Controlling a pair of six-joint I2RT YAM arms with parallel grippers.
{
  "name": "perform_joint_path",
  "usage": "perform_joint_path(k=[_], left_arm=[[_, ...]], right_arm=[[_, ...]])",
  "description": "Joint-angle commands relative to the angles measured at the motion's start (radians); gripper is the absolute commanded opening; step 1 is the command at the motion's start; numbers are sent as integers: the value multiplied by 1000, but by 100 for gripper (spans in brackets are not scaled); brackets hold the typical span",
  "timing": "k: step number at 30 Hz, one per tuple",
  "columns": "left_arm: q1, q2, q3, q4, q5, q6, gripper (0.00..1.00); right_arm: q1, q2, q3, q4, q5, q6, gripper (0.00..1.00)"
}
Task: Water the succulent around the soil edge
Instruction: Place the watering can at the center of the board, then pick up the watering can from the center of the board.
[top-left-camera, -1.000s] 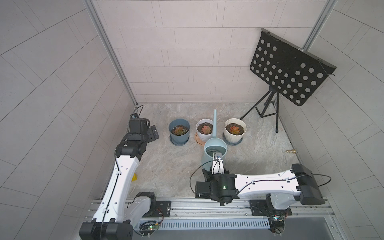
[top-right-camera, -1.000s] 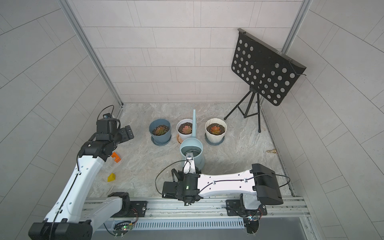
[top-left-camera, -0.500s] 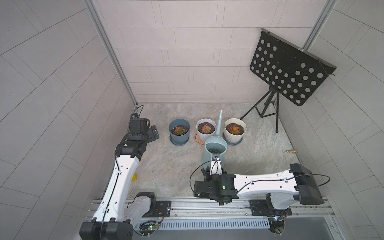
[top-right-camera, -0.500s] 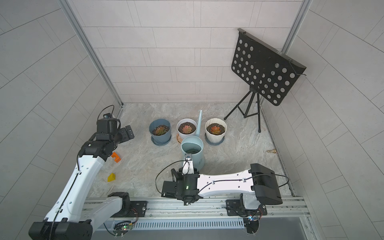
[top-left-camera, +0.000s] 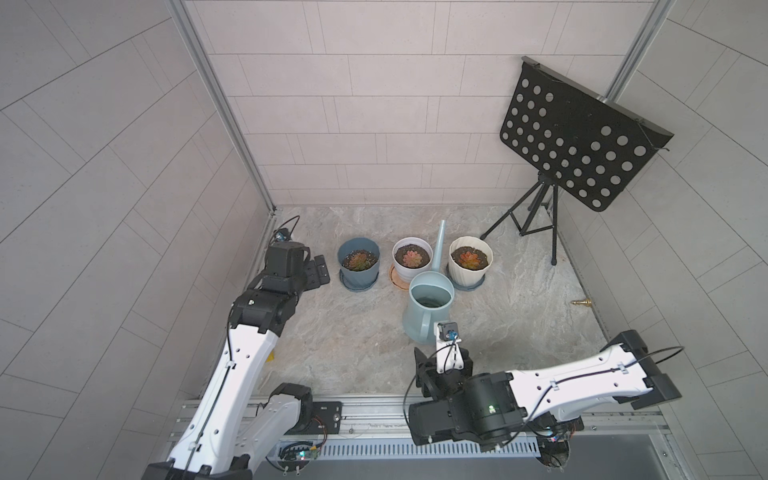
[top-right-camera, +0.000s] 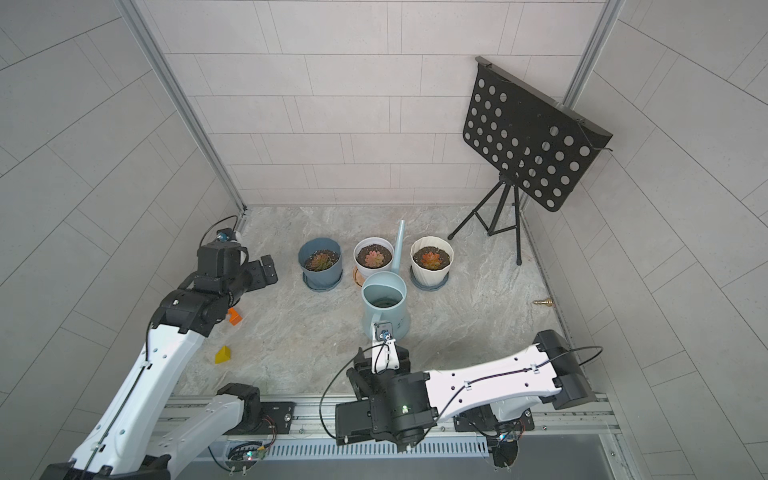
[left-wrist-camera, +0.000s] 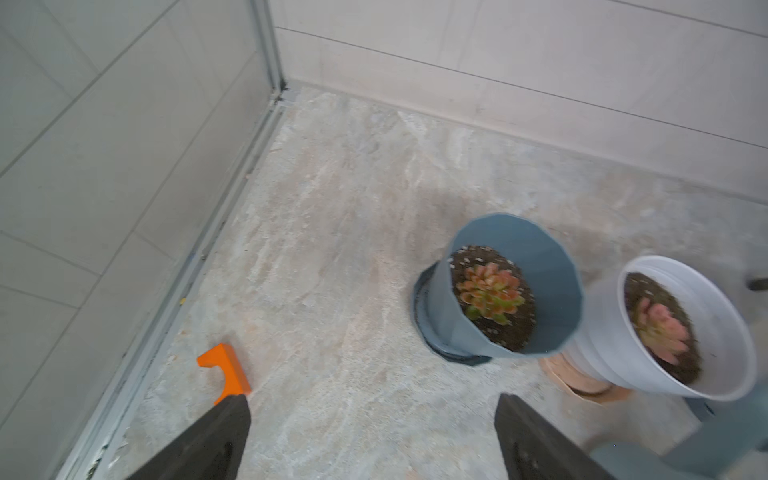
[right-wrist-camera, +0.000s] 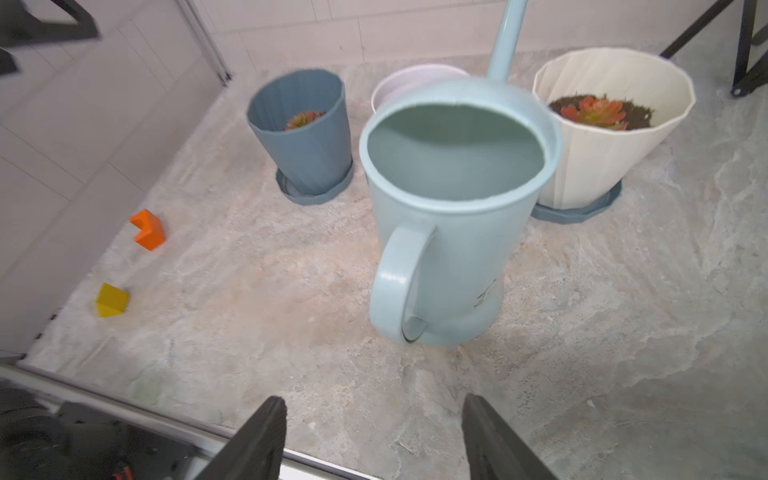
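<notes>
Marble floor (right-wrist-camera: 623, 332) — watering can (right-wrist-camera: 453, 208) upright just ahead of the right gripper (right-wrist-camera: 374, 401).
Jaws spread, empty; best back straight off the handle (right-wrist-camera: 395, 282) — left gripper (left-wrist-camera: 372, 399) spread too.

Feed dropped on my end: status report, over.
Left pincer open, empty. Right pincer open, empty. Watering can upright on floor, ungripped. Nothing between right pincer and its handle.

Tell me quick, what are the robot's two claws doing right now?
Left gripper: open, empty.
Right gripper: open, empty; can stands apart.
</notes>
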Motion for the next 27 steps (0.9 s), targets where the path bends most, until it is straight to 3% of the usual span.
perform_joint_path(k=[1,4,7,10,13,19,27], left_arm=[[-223,-63,9,-45,-46,-120,100],[-556,-82,-37,-47,-213,-269,98],[-910,-26,-63,-50,-451,-437,96],[-1157,57,-52,-99,-638,-598,96],[-1296,95,-63,-108,-707,-720,96],[-1449,222,-15,-100,-790,-834,97],[-1461,366,3,38,-820,-794,98]], right_arm=[[37,-62,64,-368,180,159,71],[38,-109,83,-651,277,370,71],[-16,-213,28,-670,339,339,73],[-95,-314,-11,-671,371,302,73],[-137,-393,-25,-669,402,250,74],[-256,-514,-52,-669,433,168,74],[-293,-611,-102,-628,431,112,73]])
